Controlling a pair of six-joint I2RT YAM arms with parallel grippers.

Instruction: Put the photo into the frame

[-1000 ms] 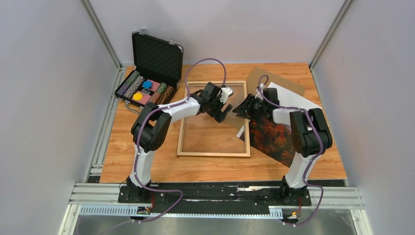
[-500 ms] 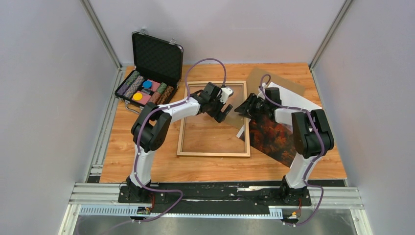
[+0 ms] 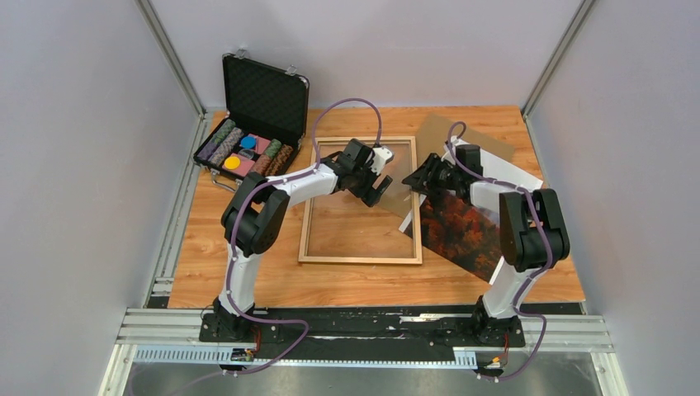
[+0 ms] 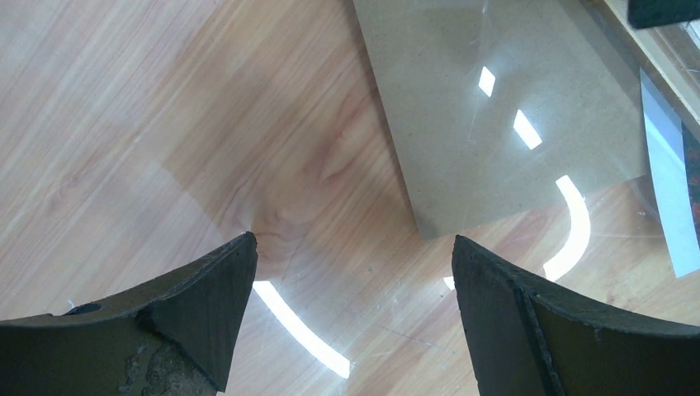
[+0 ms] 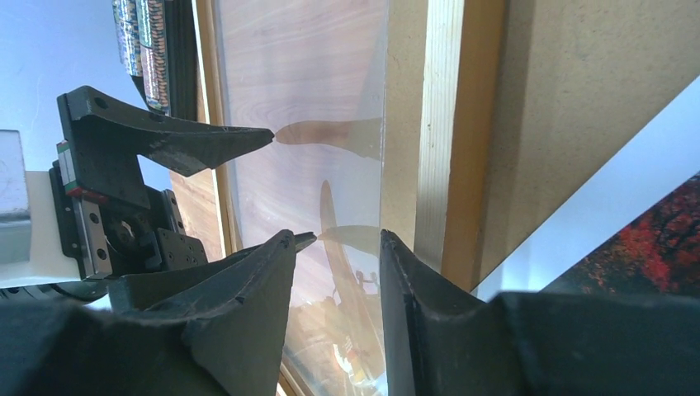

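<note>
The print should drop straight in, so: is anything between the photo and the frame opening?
Yes. A clear sheet sits over the frame's opening near its right side, its edge inside the right tool; the open left tool hangs there too. The photo lies alongside.

- The right gripper (image 3: pixel 414 176) is edging away from the near edge toward the far side of the table (image 3: pixel 248 272). It is drifting a touch to the right beside the right rail of the frame (image 3: pixel 361 259).
- Its wrist is swinging outward and is coming to sit by the near edge of the brown backing board (image 3: pixel 433 130) rather than over the dark trees of the photo (image 3: pixel 458 231).
- The elbow (image 3: pixel 535 231) of the right arm is sliding rightward and toward the near edge, uncovering a little more of the autumn print.
- The purple cable (image 3: pixel 452 132) looped above the wrist is shifting right with it.
</note>
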